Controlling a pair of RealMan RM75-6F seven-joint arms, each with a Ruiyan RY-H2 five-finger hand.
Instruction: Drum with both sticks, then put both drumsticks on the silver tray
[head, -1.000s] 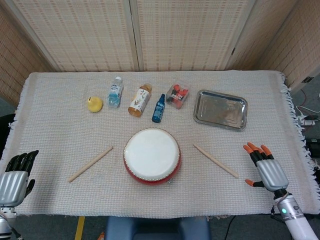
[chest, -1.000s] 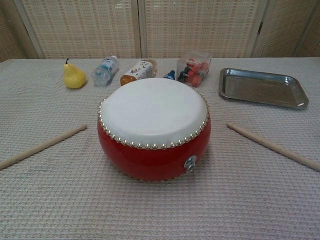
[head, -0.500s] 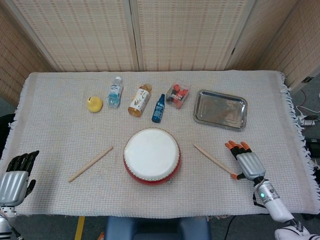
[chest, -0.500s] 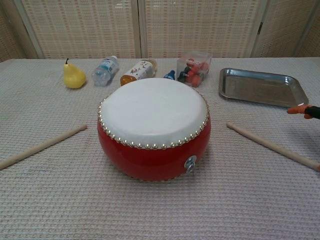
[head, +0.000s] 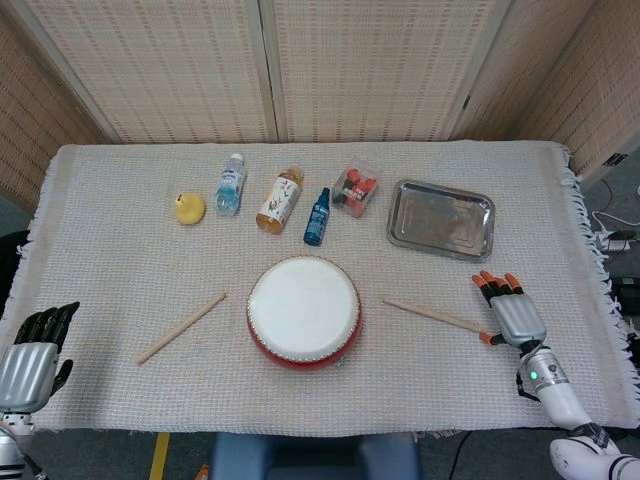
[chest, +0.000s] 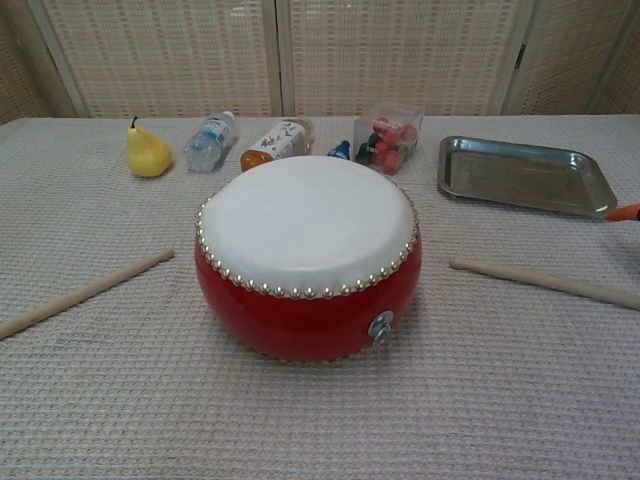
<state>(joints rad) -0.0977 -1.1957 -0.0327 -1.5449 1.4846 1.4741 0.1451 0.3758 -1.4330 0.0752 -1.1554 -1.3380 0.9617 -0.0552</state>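
A red drum (head: 304, 311) with a white skin stands at the front middle of the cloth; the chest view shows the drum (chest: 308, 255) close up. One wooden drumstick (head: 182, 327) lies left of it, apart from my left hand (head: 30, 355), which hangs open off the table's front left corner. The other drumstick (head: 435, 317) lies right of the drum, flat on the cloth. My right hand (head: 508, 312) sits at its near end, fingers stretched forward, thumb touching the stick's tip. The silver tray (head: 441, 219) lies empty behind it.
Along the back stand a yellow pear (head: 189, 208), a water bottle (head: 230, 184), a tea bottle (head: 280, 199), a small blue bottle (head: 317, 217) and a clear box (head: 356, 190) of red pieces. The cloth's fringe runs down the right edge.
My right hand came in to the right stick's near end, then shifted right; the stick swung with it and now lies more crosswise. The left hand has not moved.
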